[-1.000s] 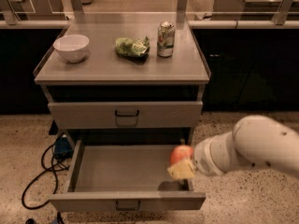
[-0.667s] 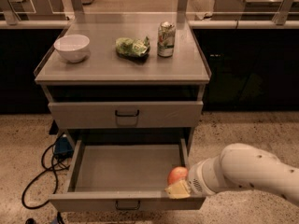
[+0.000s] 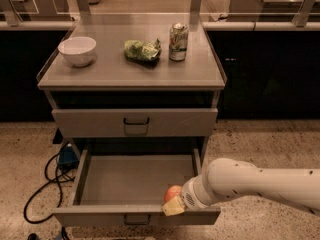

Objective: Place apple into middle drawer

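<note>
The red-orange apple point(image 3: 173, 192) is above the open grey middle drawer point(image 3: 135, 179), at its front right corner. My gripper point(image 3: 175, 204) is at the end of the white arm coming in from the right and is right at the apple, by the drawer's front panel. A pale yellowish fingertip point(image 3: 173, 209) shows just below the apple. The arm's wrist hides the rest of the gripper and the apple's right side.
On the cabinet top point(image 3: 100, 74) stand a white bowl point(image 3: 77, 50), a green leafy packet point(image 3: 142, 51) and a metal drinks can point(image 3: 178, 42). The drawer above point(image 3: 135, 121) is shut. Black cables point(image 3: 45, 184) and a blue object lie on the floor at the left.
The arm has carried the apple down and to the left, from beside the drawer's right wall to above its front right corner.
</note>
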Tool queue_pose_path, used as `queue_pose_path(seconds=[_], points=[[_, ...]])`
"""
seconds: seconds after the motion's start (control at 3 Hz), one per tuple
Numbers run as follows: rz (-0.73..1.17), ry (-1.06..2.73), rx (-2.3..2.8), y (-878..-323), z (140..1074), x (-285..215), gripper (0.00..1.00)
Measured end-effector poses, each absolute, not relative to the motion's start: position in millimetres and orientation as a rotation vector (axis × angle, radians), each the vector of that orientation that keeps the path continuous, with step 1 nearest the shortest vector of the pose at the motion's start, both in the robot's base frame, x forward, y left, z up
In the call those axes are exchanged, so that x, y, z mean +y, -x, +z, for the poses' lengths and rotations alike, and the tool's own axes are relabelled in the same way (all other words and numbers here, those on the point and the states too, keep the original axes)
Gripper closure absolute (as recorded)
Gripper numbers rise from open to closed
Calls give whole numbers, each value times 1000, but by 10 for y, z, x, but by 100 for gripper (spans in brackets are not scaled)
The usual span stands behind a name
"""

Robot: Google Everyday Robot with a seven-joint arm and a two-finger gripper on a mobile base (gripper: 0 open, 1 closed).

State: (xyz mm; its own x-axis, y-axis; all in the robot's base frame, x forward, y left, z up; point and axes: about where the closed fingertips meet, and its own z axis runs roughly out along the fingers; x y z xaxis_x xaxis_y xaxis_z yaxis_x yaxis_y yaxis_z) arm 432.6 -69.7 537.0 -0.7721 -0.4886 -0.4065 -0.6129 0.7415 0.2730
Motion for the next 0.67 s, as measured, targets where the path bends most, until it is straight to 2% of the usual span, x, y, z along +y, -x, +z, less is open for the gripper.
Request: queue_pose_path(seconds=[0.67], points=[[579,815,2612,-4461,5294,-742,100]])
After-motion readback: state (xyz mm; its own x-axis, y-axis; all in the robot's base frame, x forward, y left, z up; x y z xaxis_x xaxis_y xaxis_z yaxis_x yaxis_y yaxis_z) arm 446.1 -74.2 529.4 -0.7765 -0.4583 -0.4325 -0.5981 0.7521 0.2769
